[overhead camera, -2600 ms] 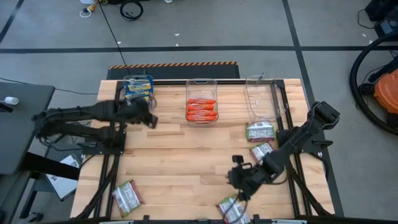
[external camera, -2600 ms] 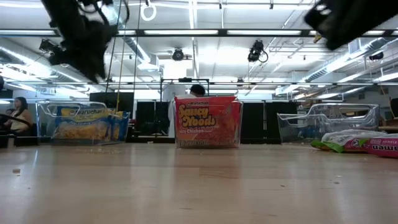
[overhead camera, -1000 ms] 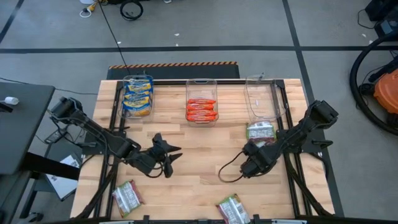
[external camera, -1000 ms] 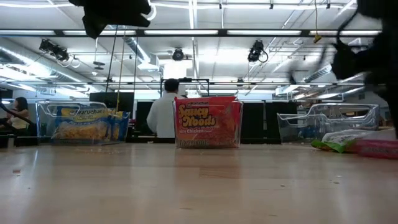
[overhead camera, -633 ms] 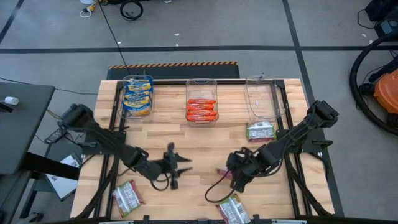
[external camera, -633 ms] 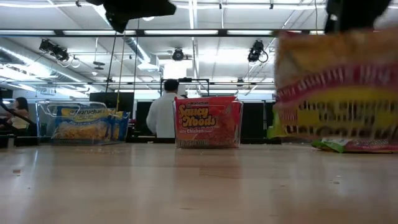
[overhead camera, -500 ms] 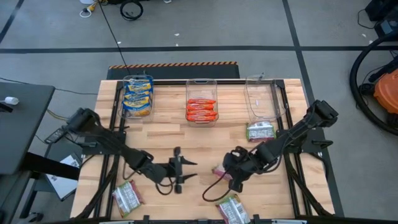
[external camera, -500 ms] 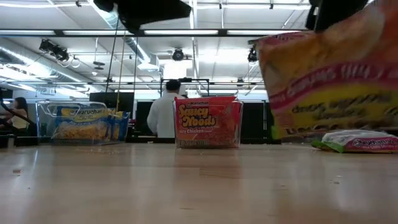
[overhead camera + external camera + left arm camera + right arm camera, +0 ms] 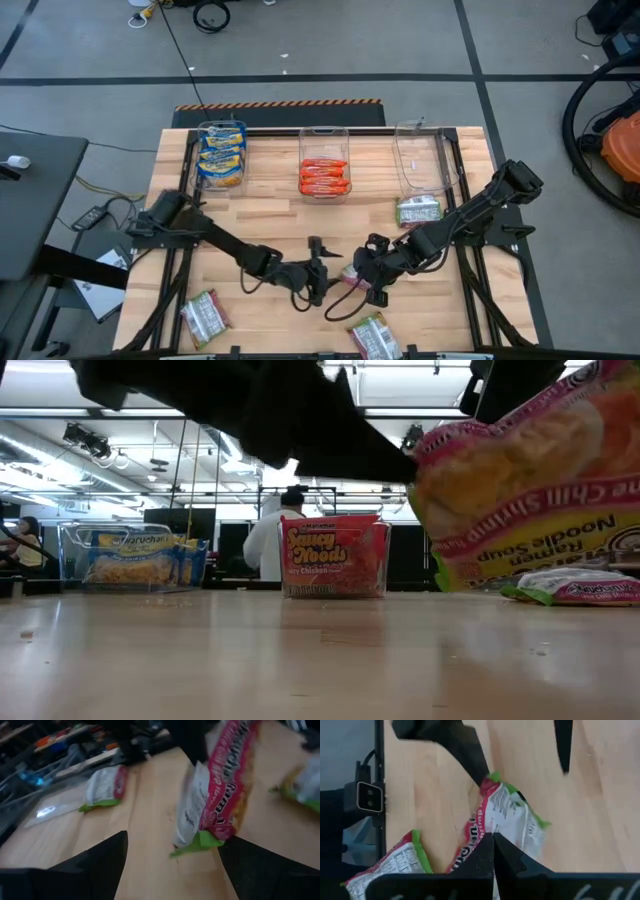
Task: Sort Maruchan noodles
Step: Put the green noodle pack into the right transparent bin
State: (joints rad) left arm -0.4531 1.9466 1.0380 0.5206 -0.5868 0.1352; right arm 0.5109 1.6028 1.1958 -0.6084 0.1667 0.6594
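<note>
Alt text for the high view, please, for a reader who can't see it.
Over the table's middle, the right gripper, shut, holds a pink-and-white noodle packet out to the open left gripper. Three clear bins line the far edge; three more packets lie loose on the table.

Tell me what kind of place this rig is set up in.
Probably a lab or workshop hall: long ceiling strip lights, a grey floor marked with dark tape lines, loose cables, and a person behind the wooden table.
</note>
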